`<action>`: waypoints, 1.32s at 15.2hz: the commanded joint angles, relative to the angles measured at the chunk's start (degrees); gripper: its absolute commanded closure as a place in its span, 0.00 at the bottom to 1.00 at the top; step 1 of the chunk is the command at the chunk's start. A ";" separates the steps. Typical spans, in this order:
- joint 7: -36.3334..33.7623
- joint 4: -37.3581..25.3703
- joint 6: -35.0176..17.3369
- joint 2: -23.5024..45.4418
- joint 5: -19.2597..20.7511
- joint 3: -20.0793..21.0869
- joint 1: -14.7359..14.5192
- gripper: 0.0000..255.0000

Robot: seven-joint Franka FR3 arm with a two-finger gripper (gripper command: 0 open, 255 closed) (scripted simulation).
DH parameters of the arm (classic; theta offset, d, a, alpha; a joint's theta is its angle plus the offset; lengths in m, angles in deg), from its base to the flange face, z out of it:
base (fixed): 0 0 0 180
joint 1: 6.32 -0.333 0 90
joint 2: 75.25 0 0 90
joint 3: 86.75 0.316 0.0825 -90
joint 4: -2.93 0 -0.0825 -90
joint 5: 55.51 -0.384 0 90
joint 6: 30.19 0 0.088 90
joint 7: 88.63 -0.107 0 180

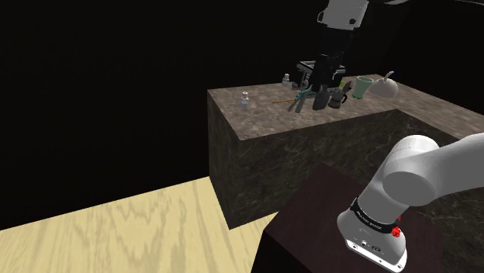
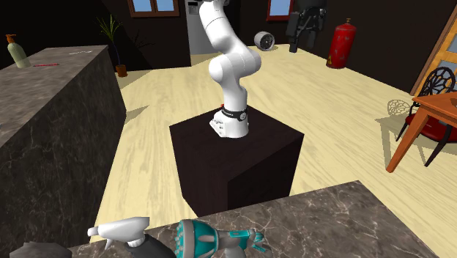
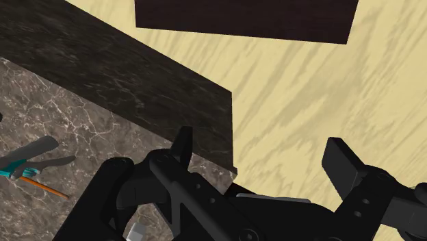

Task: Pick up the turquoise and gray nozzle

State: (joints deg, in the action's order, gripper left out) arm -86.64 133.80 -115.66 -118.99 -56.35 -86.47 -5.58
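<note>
The turquoise and gray nozzle lies on the dark marbled counter, beside an orange pencil. In the second exterior view the nozzle lies close to the camera on the counter top. My gripper hangs over the cluster of objects, a little to the shoulder view's right of the nozzle and above a black bottle. In the wrist view the gripper is open, with its fingers wide apart and only counter edge and floor between them. The nozzle lies off to one side of the fingers, untouched.
A green mug, a white teapot-like vessel and a small white bottle also stand on the counter. A white spray trigger lies by the nozzle. The dark stand sits on wooden floor. A second counter stands across from it.
</note>
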 commanded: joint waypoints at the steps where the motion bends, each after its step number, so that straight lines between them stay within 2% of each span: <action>1: 0.00 0.00 0.00 0.00 0.00 0.00 0.00 0.00; 10: 20.73 4.74 -6.90 1.72 10.08 -12.12 0.50 0.00; 15: 31.96 4.27 -12.06 6.28 14.72 -19.12 0.39 0.00; 20: 43.18 1.57 -17.80 13.24 17.54 -26.20 -0.56 0.00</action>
State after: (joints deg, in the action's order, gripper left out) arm -45.96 135.90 -132.28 -107.11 -39.33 -111.29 -5.92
